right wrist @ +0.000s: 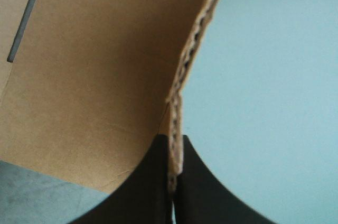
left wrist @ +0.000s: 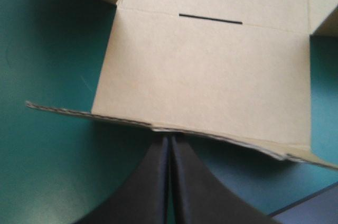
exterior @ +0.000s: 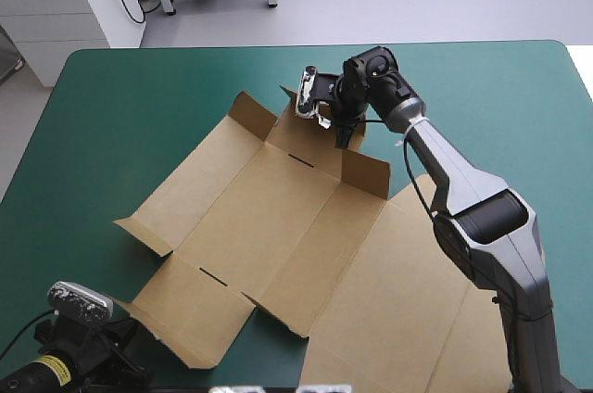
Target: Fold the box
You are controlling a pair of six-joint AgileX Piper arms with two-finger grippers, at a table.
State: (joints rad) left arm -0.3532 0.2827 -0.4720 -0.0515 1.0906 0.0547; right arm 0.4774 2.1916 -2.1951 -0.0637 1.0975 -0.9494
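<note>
The brown box lies as a cut sheet on the teal-green cover, mostly flat, with its far side panel and end flaps tilted up. My right gripper is shut on that far panel's top edge; in the right wrist view the board's edge runs straight into the seam of the right gripper. At the near left corner, my left gripper is shut. In the left wrist view the left gripper touches the slightly raised edge of the near panel from outside, with no board between its fingers.
A narrow slot is cut along the near panel's fold, another along the far fold. The right arm reaches over the box's large right panel, which runs to the table's near edge. Teal-green cover surrounds the sheet at left and far side.
</note>
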